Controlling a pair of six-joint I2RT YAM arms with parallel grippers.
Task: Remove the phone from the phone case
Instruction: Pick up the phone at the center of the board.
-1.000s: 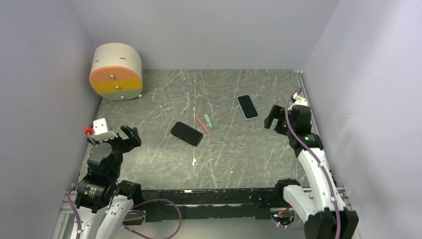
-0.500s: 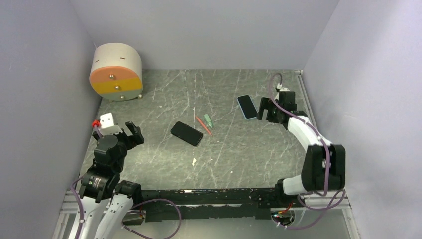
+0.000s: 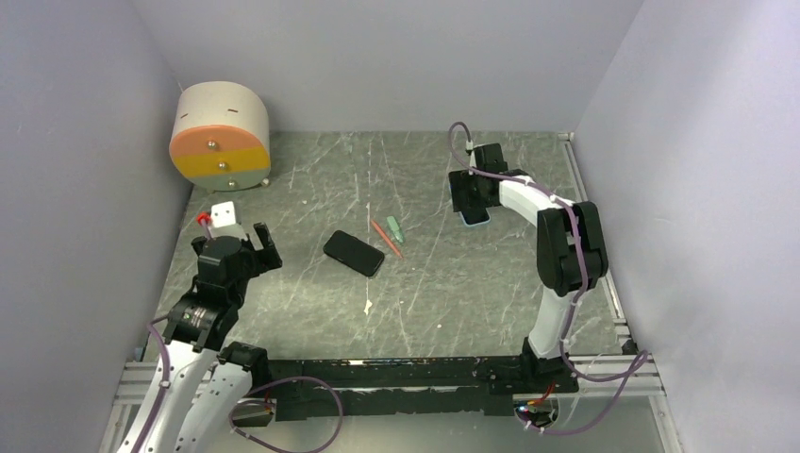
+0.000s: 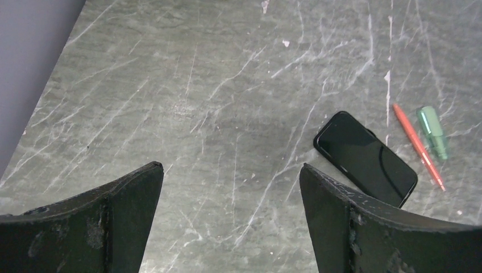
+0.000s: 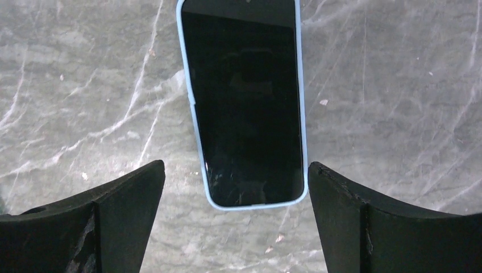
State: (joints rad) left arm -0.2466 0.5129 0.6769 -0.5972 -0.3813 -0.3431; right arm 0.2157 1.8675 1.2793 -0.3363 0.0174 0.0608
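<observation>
My right gripper hangs spread wide over the phone in its blue phone case, jaws straddling its width, ready, I judge, to pin it. It lies right of the red pen. My left gripper, also open, hovers left of the pen.

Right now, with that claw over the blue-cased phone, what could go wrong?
The right gripper is open above the phone, which lies flat on the table; a grip may slip off its thin blue case. Pinching the screen could crack it. The left gripper faces a second, black phone, perhaps the wrong one.
</observation>
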